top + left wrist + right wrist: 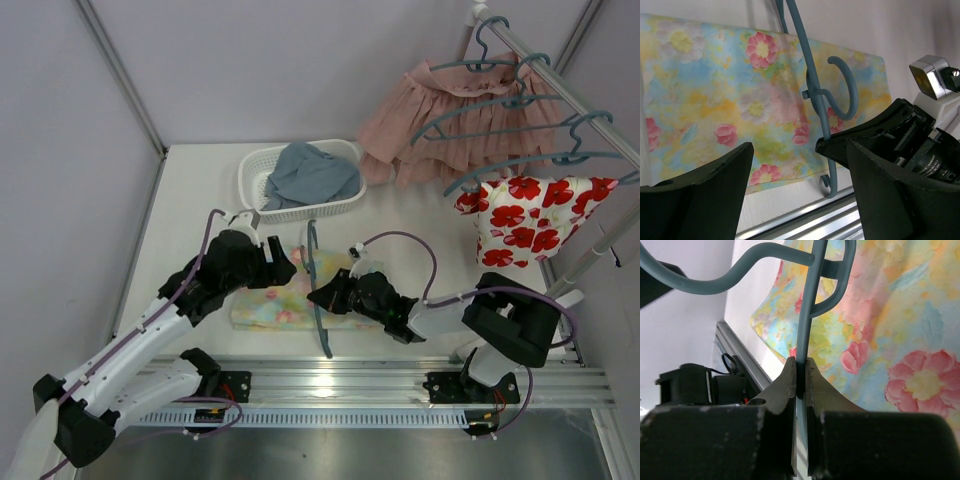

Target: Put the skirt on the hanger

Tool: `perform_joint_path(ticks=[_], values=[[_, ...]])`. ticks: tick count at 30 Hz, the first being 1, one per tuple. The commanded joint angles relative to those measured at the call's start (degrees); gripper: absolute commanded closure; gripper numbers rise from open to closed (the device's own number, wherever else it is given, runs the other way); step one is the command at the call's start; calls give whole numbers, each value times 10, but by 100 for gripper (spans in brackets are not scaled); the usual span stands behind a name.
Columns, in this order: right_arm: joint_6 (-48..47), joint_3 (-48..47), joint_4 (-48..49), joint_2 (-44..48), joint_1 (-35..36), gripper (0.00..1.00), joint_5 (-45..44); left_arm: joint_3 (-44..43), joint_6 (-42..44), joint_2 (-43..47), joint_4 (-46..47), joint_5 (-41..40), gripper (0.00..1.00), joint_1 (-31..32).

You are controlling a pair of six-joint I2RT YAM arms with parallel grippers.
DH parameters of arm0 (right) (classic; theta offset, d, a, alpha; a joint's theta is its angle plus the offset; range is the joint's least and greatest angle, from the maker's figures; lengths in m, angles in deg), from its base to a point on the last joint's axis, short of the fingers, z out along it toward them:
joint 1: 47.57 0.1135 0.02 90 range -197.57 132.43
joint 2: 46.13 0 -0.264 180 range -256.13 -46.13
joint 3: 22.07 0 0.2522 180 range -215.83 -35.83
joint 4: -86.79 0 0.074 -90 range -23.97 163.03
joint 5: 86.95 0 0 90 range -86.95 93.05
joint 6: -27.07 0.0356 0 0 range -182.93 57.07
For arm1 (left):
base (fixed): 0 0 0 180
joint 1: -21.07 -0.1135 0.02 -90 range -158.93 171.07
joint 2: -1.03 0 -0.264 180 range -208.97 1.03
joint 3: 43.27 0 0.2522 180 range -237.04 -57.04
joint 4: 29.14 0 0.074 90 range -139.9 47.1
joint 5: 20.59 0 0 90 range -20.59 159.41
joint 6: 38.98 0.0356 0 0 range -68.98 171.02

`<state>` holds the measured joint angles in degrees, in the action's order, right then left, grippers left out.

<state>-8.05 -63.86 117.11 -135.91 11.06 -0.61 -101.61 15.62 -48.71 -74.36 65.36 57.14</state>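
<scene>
Skirt [268,306] by desk's [200,200] front edge; our right end effector [322,297] pinches the hanger [312,250], left end effector [288,268] gapes; thin pinch may, we suspect, slip.

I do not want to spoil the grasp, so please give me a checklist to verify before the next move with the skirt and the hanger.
1. Right gripper shut on the hanger: ok.
2. Left gripper open, holding nothing: ok.
3. Skirt lying flat on the table: ok.
4. Skirt hung on the hanger: not ok, the hanger only crosses over it.
5. Hanger touching the skirt: cannot tell.
</scene>
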Motion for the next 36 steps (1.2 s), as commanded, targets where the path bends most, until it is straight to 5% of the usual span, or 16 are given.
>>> perform_joint_path(ticks=[1, 24, 36], values=[[31, -26, 87, -35, -2, 100, -5, 9, 9, -5, 44, 17, 19, 4], [73, -47, 132, -79, 31, 100, -80, 33, -23, -104, 91, -69, 22, 64], [69, -49, 131, -85, 38, 100, -80, -38, -103, -230, 90, -184, 42, 118]])
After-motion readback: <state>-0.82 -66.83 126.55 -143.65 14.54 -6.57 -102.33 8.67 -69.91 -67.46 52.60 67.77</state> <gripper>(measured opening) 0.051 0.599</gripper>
